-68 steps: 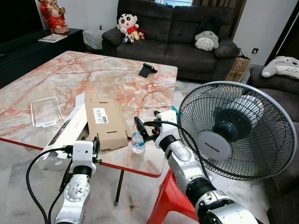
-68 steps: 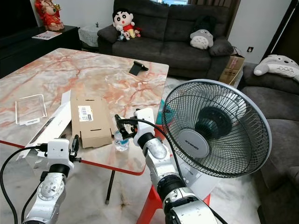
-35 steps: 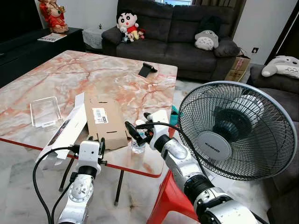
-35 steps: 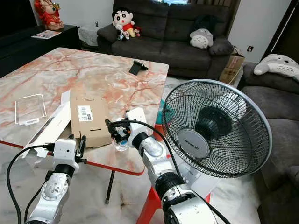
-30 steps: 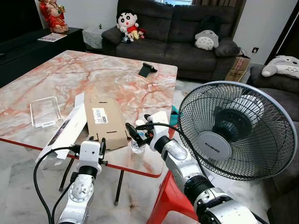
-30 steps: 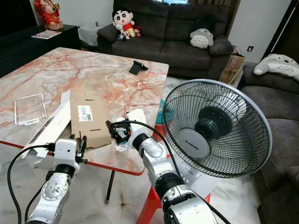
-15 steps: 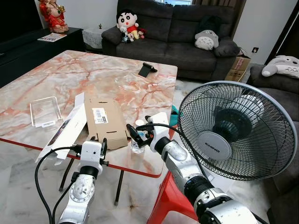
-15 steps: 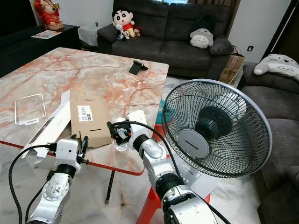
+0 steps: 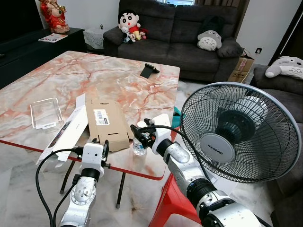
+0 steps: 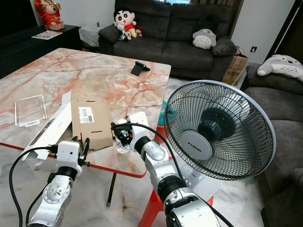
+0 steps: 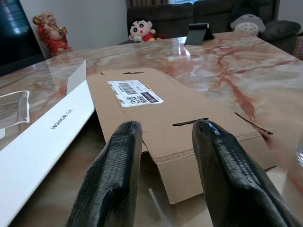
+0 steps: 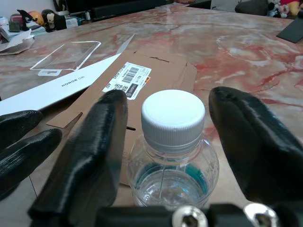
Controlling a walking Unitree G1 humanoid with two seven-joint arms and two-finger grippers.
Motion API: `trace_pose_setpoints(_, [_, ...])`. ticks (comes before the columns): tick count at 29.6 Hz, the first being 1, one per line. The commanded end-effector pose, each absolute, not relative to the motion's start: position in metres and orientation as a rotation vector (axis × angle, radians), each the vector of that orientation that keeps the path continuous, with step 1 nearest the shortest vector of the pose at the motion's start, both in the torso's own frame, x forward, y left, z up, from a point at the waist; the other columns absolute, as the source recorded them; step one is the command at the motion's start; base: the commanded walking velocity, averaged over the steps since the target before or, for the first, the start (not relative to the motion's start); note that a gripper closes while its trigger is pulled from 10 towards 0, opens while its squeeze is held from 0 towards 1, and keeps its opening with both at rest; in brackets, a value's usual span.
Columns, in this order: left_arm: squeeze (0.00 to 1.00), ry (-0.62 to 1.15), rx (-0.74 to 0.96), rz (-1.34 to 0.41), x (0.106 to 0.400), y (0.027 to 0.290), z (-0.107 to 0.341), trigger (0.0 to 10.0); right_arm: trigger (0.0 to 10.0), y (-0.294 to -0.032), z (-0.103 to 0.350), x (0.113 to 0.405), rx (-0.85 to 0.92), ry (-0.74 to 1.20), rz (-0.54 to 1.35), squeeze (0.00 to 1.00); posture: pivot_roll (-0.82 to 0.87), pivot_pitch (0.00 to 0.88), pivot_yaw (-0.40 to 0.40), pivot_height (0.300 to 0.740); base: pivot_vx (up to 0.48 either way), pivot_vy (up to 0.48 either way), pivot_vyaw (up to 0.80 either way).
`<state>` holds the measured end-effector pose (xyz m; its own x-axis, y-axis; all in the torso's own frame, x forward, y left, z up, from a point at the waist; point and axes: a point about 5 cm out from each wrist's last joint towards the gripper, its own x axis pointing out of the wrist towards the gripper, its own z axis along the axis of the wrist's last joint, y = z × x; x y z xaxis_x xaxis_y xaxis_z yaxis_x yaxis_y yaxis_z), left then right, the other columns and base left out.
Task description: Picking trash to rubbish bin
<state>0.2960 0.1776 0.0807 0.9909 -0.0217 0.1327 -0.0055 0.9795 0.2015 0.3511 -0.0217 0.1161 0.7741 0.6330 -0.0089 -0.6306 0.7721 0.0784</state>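
1. Clear plastic tray [image 9: 46, 112]: lies flat near the worktop's left edge, apart from the other items.
2. White carton [image 9: 67, 131]: long and flat, lettered on its face, lying aslant with one end over the worktop's near edge, just beside the cardboard.
3. Left hand [image 9: 98, 144]: raised at the worktop's near edge, fingers [image 11: 118, 170] apart and holding nothing, pointed at the near end of the cardboard.
4. Flattened cardboard box [image 9: 108, 123]: brown, with a white barcode label, lying flat by the near edge between the white carton and the bottle.
5. Water bottle [image 9: 138, 143]: small, clear, white-capped, upright close to the worktop's near edge, just right of the cardboard. In the right wrist view it stands between the two fingers of the right hand.
6. Right hand [image 9: 138, 134]: at the bottle, fingers [image 12: 94, 156] spread to either side of its neck and cap with a gap showing on both sides; not closed on it.
7. Worktop [image 9: 109, 75]: a low table of pink-veined marble pattern with a red edge. A black phone stand [image 9: 149, 70] sits near the far right corner.
8. Standing fan [image 9: 234, 131]: black grille, white hub, off the worktop's right edge.
9. Room: dark grey sofa [image 9: 175, 33] beyond the far edge, with soft toys on it; red figurine [image 9: 54, 15] on a dark cabinet far left; pale marble floor [image 9: 19, 189].
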Motion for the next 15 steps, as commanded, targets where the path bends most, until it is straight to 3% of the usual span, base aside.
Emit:
trace_pose_setpoints(1, [0.0,-0.134,0.221,-0.029,0.2969,0.1748,0.0819,10.0,0.0,0.033,0.121,0.3301,0.184,0.04,0.795,0.0,0.09,0.0,-0.095,0.74,0.0,0.0,0.0])
trace_pose_setpoints(15, [0.0,-0.132,0.219,-0.033,0.2968,0.1736,0.0813,10.0,0.0,0.0335,0.1226,0.3296,0.193,0.027,0.807,0.0,0.09,0.0,-0.096,0.74,0.0,0.0,0.0])
